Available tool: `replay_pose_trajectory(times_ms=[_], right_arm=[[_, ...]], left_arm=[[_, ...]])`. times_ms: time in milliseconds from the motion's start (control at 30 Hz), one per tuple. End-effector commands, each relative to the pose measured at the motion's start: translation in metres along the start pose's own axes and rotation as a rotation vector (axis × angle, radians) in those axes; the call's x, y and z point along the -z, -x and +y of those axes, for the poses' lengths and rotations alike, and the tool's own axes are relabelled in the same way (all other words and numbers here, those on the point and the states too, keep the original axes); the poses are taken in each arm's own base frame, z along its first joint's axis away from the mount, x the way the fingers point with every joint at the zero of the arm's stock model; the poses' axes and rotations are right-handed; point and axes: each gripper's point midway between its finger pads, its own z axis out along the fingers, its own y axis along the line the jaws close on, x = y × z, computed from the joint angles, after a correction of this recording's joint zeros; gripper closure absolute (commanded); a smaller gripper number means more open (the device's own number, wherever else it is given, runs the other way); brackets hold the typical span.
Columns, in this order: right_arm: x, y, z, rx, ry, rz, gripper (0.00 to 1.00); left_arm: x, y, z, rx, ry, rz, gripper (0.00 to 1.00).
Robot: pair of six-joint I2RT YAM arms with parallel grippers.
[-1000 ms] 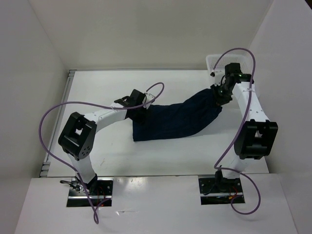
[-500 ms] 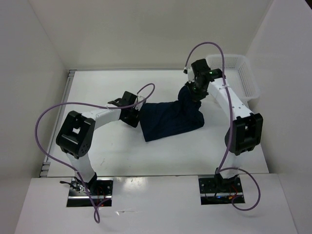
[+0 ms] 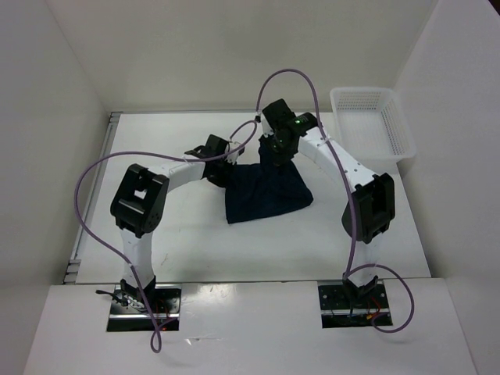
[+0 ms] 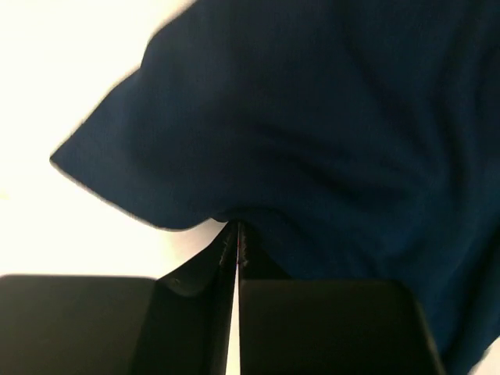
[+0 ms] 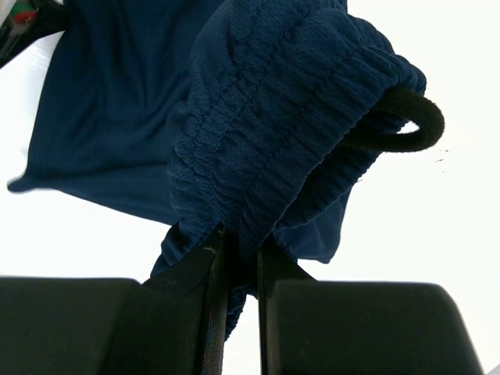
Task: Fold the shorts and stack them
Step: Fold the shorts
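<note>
Navy cloth, soft and limp: the shorts [image 3: 266, 194] lay bunched at the middle of the table [image 3: 180, 242]. My left gripper [image 4: 236, 234] was pinched shut on a fabric edge and my right gripper [image 5: 238, 238] clamped the elastic waistband [image 5: 289, 101]. I judged that the firmest hold on a light, sagging garment.

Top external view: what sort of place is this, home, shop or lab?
Probably a lab test cell: a white table boxed in by plain white walls, the left arm and right arm bolted at its near edge, with shorts and a mesh basket on it.
</note>
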Motion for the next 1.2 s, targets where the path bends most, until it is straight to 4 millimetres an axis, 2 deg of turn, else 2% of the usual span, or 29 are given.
replay_pose_trajectory(times_ms=[0, 67, 100, 167, 200, 233, 300, 400, 467, 533, 667, 767, 800, 867, 900, 933, 1000, 1067, 1100, 1167], right_arm=[[0.014, 0.034, 0.017, -0.008, 0.015, -0.112, 1.0], [0.017, 0.037, 0.034, 0.013, 0.035, -0.123, 1.0], [0.017, 0.037, 0.035, 0.004, 0.036, -0.123, 1.0], [0.007, 0.035, 0.042, 0.017, 0.043, -0.11, 1.0], [0.008, 0.035, 0.054, 0.028, 0.056, -0.111, 1.0], [-0.001, 0.031, 0.059, 0.029, 0.06, -0.087, 1.0], [0.0, 0.04, 0.079, 0.05, 0.083, -0.113, 1.0], [-0.01, 0.041, 0.101, 0.064, 0.104, -0.103, 1.0], [-0.016, 0.041, 0.104, 0.037, 0.104, -0.091, 1.0], [-0.02, 0.032, 0.111, 0.033, 0.124, -0.065, 1.0], [-0.013, 0.029, 0.145, 0.054, 0.197, -0.089, 0.98], [-0.008, 0.032, 0.162, 0.053, 0.273, -0.106, 0.87], [-0.005, 0.031, 0.173, 0.074, 0.319, -0.109, 0.79], [0.002, 0.043, 0.182, 0.094, 0.374, -0.16, 0.73], [0.009, 0.044, 0.191, 0.099, 0.433, -0.171, 0.65], [0.016, 0.053, 0.197, 0.111, 0.466, -0.214, 0.6], [0.022, 0.053, 0.208, 0.156, 0.513, -0.242, 0.47], [0.036, 0.056, 0.22, 0.227, 0.542, -0.296, 0.41], [0.038, 0.052, 0.227, 0.252, 0.552, -0.302, 0.36], [0.053, 0.05, 0.232, 0.294, 0.582, -0.333, 0.35]], left_arm=[[-0.016, -0.027, 0.001, 0.023, -0.038, 0.098, 0.95], [-0.014, -0.024, 0.0, 0.023, -0.048, 0.088, 0.95], [-0.014, -0.029, -0.001, 0.024, -0.049, 0.098, 0.95], [-0.011, -0.025, -0.001, 0.023, -0.048, 0.088, 0.95], [-0.011, -0.025, 0.004, 0.032, -0.043, 0.087, 0.95], [-0.008, -0.023, 0.008, 0.043, -0.044, 0.076, 0.95], [-0.007, -0.023, 0.01, 0.051, -0.05, 0.074, 0.95], [-0.004, -0.02, 0.015, 0.059, -0.044, 0.064, 0.95], [-0.003, -0.02, 0.02, 0.068, -0.038, 0.063, 0.95], [-0.002, -0.023, 0.022, 0.078, -0.043, 0.07, 0.95], [0.002, -0.016, 0.035, 0.103, -0.038, 0.054, 0.96], [0.002, -0.016, 0.033, 0.104, -0.047, 0.052, 0.96], [0.002, -0.018, 0.033, 0.106, -0.048, 0.063, 0.96], [0.004, -0.021, 0.035, 0.116, -0.054, 0.07, 0.96], [0.004, -0.021, 0.035, 0.116, -0.054, 0.07, 0.95], [0.006, -0.018, 0.035, 0.114, -0.053, 0.061, 0.95], [0.006, -0.022, 0.039, 0.125, -0.048, 0.068, 0.93], [0.01, -0.02, 0.045, 0.132, -0.032, 0.058, 0.92], [0.013, -0.017, 0.045, 0.13, -0.031, 0.049, 0.9], [0.018, -0.018, 0.056, 0.149, -0.01, 0.048, 0.85]])
